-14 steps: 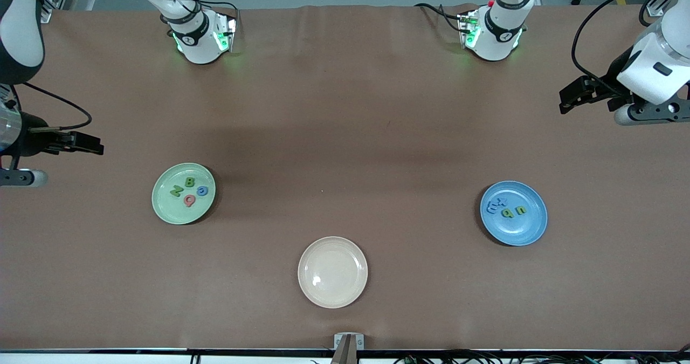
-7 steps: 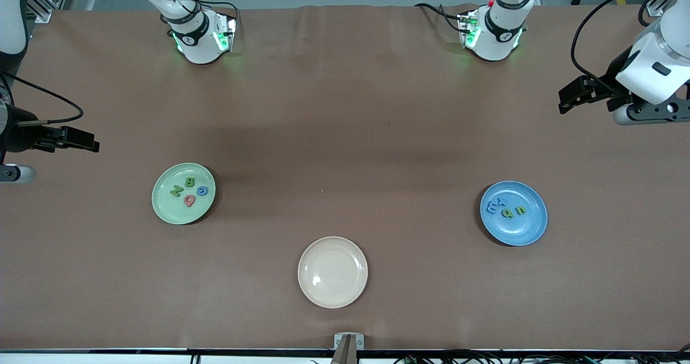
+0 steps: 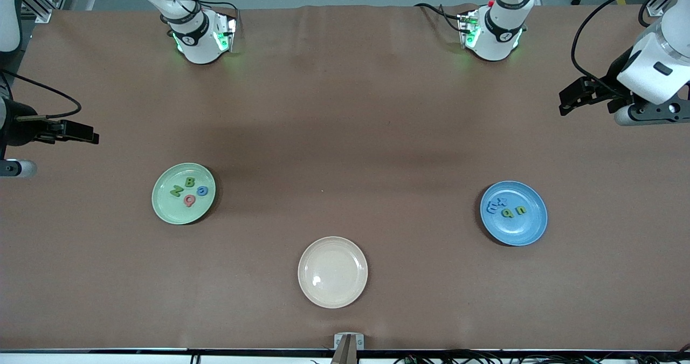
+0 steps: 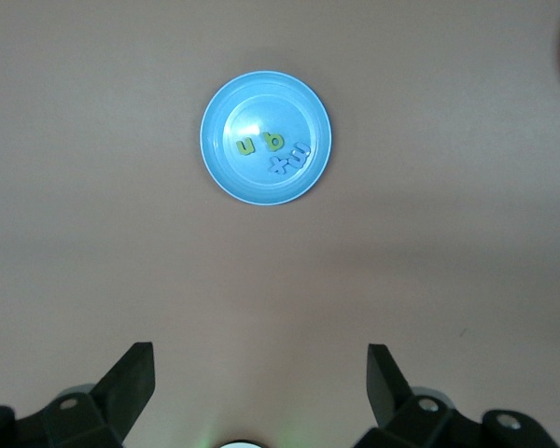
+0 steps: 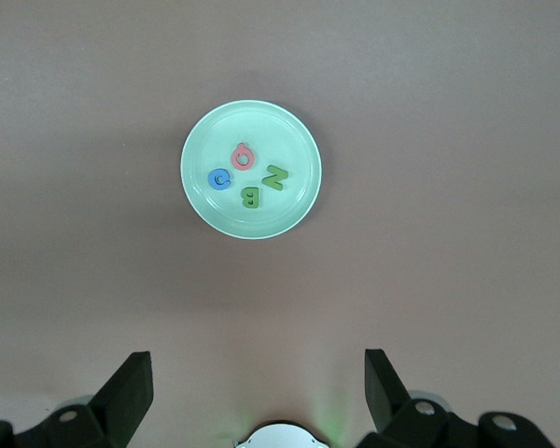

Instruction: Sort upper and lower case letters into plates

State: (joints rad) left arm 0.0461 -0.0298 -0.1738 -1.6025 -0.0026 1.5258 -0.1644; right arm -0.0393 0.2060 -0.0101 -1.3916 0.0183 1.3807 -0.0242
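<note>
While both arms hang raised at the two ends of the table [image 3: 345,110], neither touches anything. The left gripper [image 3: 567,98] is up over the table's edge at the left arm's end; in the left wrist view its fingers [image 4: 131,378] stand wide apart with nothing between them. The right gripper [image 3: 86,136] is up over the table's edge at the right arm's end, and the right wrist view shows its fingers [image 5: 129,387] spread wide and empty as well.

The mint green plate [image 3: 165,208] lies flat on the table toward the right arm's end. In it sit four letters close together: a green B [image 3: 190,182], a green N [image 3: 176,191], a blue round letter [image 3: 202,191] and a pink round letter [image 3: 189,200]. Which letters the blue and pink ones are I cannot tell.

The blue plate [image 3: 525,232] lies flat toward the left arm's end, well apart from the green one. It holds a yellow-green u [image 3: 521,210], a yellow-green letter with a stem [image 3: 508,213], a blue x [image 3: 502,201] and another blue letter [image 3: 492,208], these two blue ones touching.

The cream-beige plate [image 3: 332,294] lies between the two coloured plates and nearer to the front camera than either, with nothing in it.
</note>
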